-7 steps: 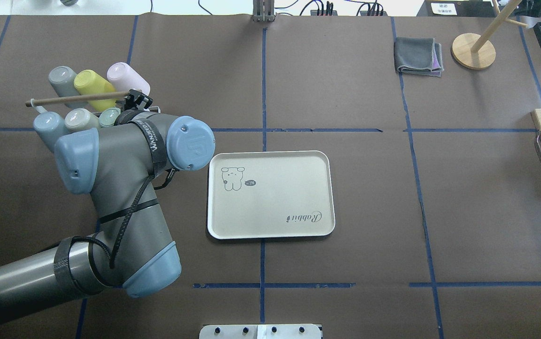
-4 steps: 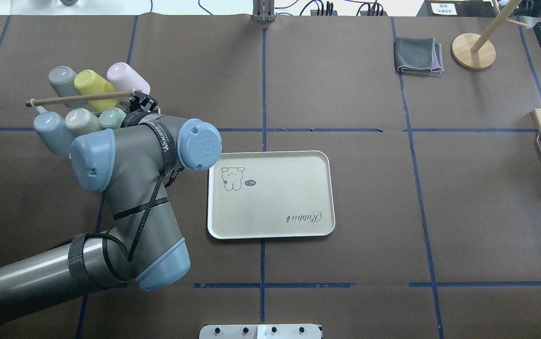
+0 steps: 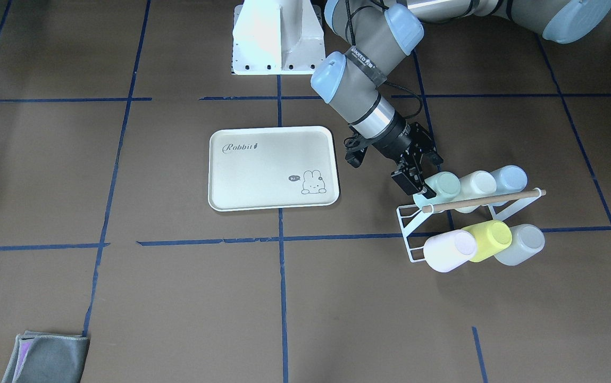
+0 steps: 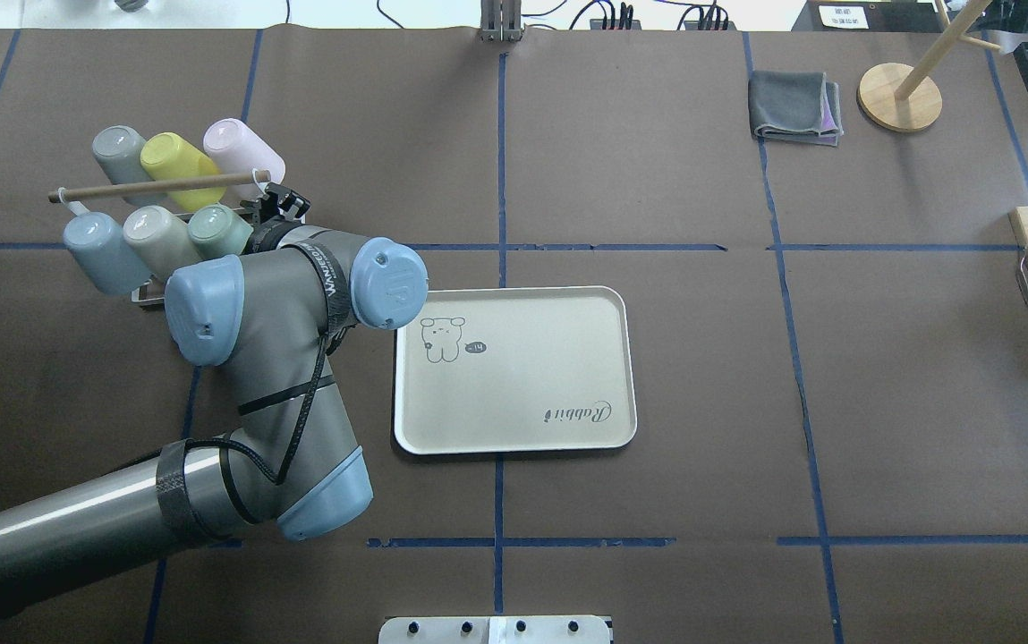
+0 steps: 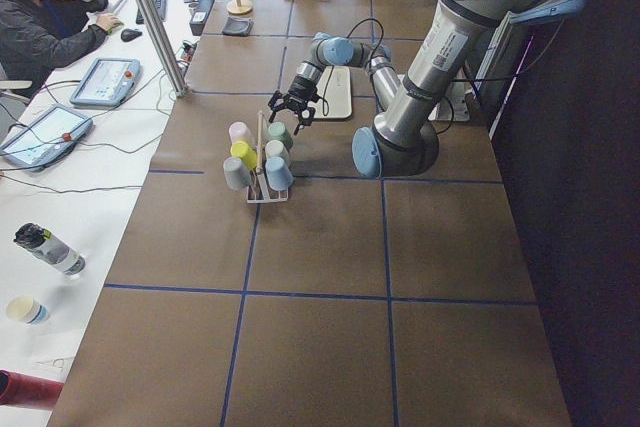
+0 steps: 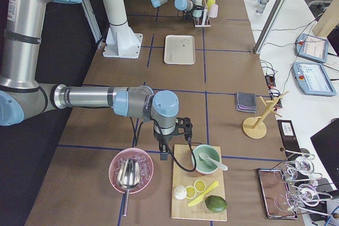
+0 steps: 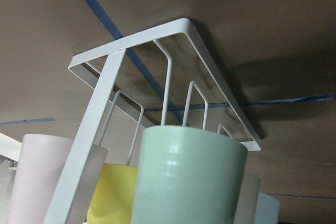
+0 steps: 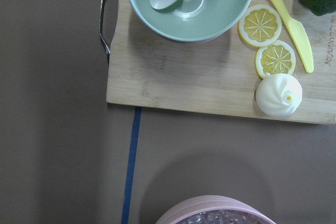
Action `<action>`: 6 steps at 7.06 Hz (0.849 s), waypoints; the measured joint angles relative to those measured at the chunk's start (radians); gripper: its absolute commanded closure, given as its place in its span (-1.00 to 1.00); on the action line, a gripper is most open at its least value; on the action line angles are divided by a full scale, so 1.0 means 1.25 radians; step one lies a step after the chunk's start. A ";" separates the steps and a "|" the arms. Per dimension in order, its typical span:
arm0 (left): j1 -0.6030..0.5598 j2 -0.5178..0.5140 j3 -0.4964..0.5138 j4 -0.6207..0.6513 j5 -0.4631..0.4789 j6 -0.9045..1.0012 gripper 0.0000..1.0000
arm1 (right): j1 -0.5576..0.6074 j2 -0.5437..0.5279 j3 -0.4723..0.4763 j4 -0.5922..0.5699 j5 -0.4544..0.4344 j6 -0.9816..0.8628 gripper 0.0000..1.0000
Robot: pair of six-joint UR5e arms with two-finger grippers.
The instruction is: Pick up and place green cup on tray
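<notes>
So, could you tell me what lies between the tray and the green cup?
In the front-facing view, only the left gripper, right at the green cup; nothing else before the tray.

White wire cup rack [image 3: 405,226], wooden dowel [image 3: 483,200] across its top, holds tilted cream plastic cup [image 3: 476,185] and pale blue plastic cup [image 3: 508,178] in robot-side row, pale lilac plastic cup [image 3: 449,251], yellow-green plastic cup [image 3: 491,239] and grey plastic cup [image 3: 520,244] in outer row; folded grey cloth [image 4: 795,107] lies well apart, near round wooden stand base [image 4: 899,97].
</notes>
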 measured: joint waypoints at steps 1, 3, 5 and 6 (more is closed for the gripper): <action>0.000 0.000 0.021 -0.022 0.002 -0.004 -1.00 | 0.000 0.000 -0.001 0.000 0.000 0.000 -1.00; 0.000 0.000 0.060 -0.062 0.005 -0.014 -1.00 | 0.000 0.000 -0.002 0.000 0.000 0.000 -1.00; 0.001 0.003 0.077 -0.076 0.006 -0.025 -1.00 | 0.000 0.000 -0.002 0.000 0.000 0.000 -1.00; 0.002 0.005 0.083 -0.083 0.006 -0.031 -1.00 | 0.000 0.000 -0.002 0.000 0.000 0.000 -1.00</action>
